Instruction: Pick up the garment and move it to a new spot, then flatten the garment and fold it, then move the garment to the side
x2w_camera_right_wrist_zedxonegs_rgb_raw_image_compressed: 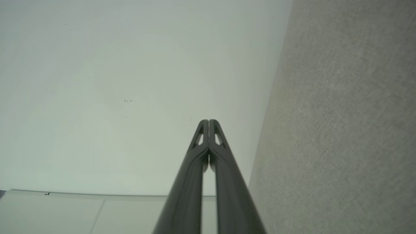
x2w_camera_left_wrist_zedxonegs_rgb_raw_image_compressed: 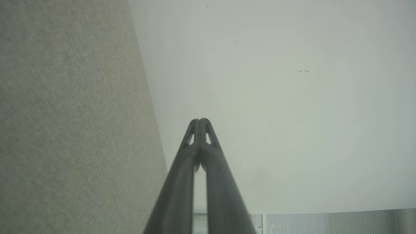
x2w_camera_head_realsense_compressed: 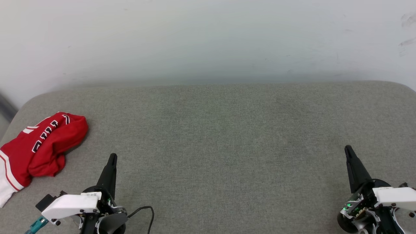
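Evidently untouched, garment (x2w_camera_head_realsense_compressed: 42, 149) sits bunched at cushion (x2w_camera_head_realsense_compressed: 227, 130) left edge, so pick-up's not begun: L gripper (x2w_camera_head_realsense_compressed: 112, 157) near it and R gripper (x2w_camera_head_realsense_compressed: 348, 149) by front-right corner park w/ jaws together, empty, prob. start pose.

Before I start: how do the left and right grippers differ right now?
The left gripper sits near the crumpled jersey, not touching it; the right gripper is far across the grey cushion from it. A black cable loops by the left gripper's base; a green light glows at the right gripper's base. Both are shut, empty, fingers pointing away from the robot.
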You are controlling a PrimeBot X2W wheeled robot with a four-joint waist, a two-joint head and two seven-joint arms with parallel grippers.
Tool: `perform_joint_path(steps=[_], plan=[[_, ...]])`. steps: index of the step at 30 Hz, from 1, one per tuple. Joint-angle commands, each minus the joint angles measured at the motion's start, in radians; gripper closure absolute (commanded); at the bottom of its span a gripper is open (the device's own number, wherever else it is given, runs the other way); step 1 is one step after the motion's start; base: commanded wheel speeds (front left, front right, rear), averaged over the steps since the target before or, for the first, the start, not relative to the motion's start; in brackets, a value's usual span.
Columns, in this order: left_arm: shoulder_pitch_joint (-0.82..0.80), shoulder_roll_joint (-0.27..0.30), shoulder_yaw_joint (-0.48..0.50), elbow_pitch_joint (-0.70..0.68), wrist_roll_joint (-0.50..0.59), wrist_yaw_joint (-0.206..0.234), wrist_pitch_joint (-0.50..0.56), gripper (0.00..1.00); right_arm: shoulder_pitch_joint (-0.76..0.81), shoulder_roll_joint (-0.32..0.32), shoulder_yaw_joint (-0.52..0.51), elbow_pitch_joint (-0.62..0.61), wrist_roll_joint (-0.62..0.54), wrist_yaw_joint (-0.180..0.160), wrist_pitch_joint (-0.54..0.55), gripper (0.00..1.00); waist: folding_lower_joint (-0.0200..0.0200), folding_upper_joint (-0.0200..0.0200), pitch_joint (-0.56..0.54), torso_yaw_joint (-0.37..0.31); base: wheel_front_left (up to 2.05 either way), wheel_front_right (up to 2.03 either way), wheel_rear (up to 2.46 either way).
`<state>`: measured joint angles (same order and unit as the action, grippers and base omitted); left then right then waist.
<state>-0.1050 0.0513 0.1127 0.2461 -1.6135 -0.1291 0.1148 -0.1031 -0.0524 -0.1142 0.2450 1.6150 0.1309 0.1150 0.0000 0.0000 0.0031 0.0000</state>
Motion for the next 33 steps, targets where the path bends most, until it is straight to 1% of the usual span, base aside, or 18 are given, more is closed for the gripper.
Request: perform_joint_path(steps=[1, 32, 33], plan=[[-0.009, -0.001, 0.003, 0.000, 0.002, -0.003, 0.001, 1.00, -0.011, 0.004, 0.000, 0.001, -0.004, 0.000, 0.001, 1.00, 0.0000, 0.0000, 0.000, 0.000, 0.00, 0.00, 0.00], [-0.009, -0.001, 0.002, 0.000, 0.001, -0.003, 0.001, 1.00, -0.011, 0.004, 0.001, 0.001, -0.004, 0.000, 0.001, 1.00, 0.0000, 0.0000, 0.000, 0.000, 0.00, 0.00, 0.00], [0.000, 0.000, 0.000, 0.000, 0.000, 0.000, 0.000, 0.00, 0.000, 0.000, 0.000, 0.000, 0.000, 0.000, 0.000, 0.00, 0.0000, 0.0000, 0.000, 0.000, 0.00, 0.00, 0.00]])
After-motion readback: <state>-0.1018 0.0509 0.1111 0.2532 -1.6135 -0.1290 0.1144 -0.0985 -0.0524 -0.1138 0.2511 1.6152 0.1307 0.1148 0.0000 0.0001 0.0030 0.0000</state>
